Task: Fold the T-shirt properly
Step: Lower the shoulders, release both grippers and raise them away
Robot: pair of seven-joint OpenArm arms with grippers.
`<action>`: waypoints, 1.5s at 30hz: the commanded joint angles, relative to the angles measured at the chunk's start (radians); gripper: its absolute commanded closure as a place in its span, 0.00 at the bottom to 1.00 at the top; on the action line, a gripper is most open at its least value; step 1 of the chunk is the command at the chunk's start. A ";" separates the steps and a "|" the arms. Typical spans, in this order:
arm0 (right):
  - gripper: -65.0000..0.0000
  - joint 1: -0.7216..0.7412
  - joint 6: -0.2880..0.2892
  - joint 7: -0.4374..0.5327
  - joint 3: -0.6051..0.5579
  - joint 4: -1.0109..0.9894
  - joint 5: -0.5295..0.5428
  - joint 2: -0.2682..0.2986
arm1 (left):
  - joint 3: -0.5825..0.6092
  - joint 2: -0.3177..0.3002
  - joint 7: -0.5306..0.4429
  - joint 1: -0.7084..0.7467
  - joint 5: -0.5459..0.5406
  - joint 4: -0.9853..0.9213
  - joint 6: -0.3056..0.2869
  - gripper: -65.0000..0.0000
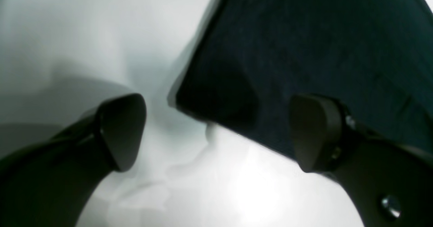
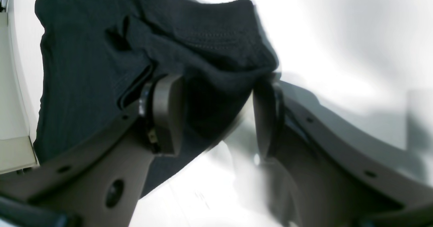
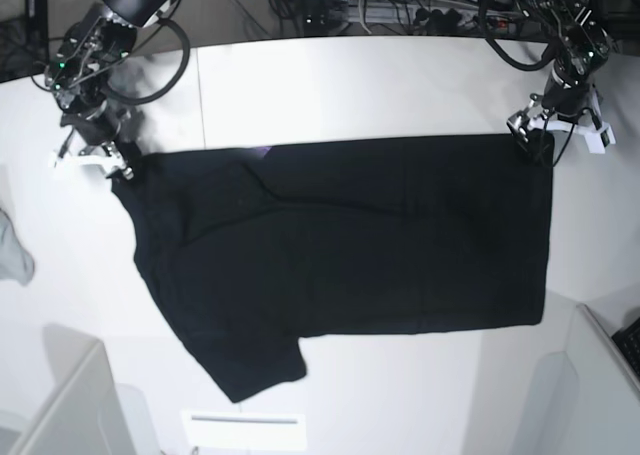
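The black T-shirt (image 3: 350, 240) lies spread on the white table (image 3: 350, 85), plain side up, with a sliver of purple at its top edge. My left gripper (image 3: 535, 140) is at the shirt's top right corner. In the left wrist view it (image 1: 218, 132) is wide open, well above the table, with the shirt corner (image 1: 304, 51) lying between and under its fingers. My right gripper (image 3: 118, 165) is at the top left sleeve. In the right wrist view it (image 2: 216, 115) stands partly open, with bunched sleeve cloth (image 2: 209, 44) between its fingertips.
A small grey cloth scrap (image 3: 12, 250) lies at the left edge of the table. White bin walls stand at the front left (image 3: 70, 405) and front right (image 3: 600, 375). Cables and equipment run along the back edge.
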 commanded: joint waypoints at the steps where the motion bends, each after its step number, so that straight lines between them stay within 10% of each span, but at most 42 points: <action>1: 0.53 0.000 -0.014 -0.021 0.000 -0.002 -0.032 0.005 | -0.002 -0.010 -0.014 -0.008 -0.015 -0.010 -0.004 0.00; 10: 0.53 0.001 -0.015 -0.019 0.000 -0.002 -0.034 0.006 | -0.002 -0.013 -0.014 -0.079 -0.013 -0.154 -0.004 0.03; 17: 0.55 0.004 -0.014 -0.019 0.000 -0.002 -0.034 0.006 | -0.002 -0.015 -0.015 -0.082 -0.013 -0.180 -0.004 0.67; 22: 1.00 0.000 -0.012 0.036 0.000 0.000 -0.034 0.006 | -0.002 -0.018 -0.012 -0.079 -0.013 -0.174 -0.002 1.00; 45: 1.00 -0.299 -0.018 0.044 0.012 0.296 -0.025 -0.021 | 0.061 -0.076 -0.012 0.208 -0.019 0.067 -0.001 1.00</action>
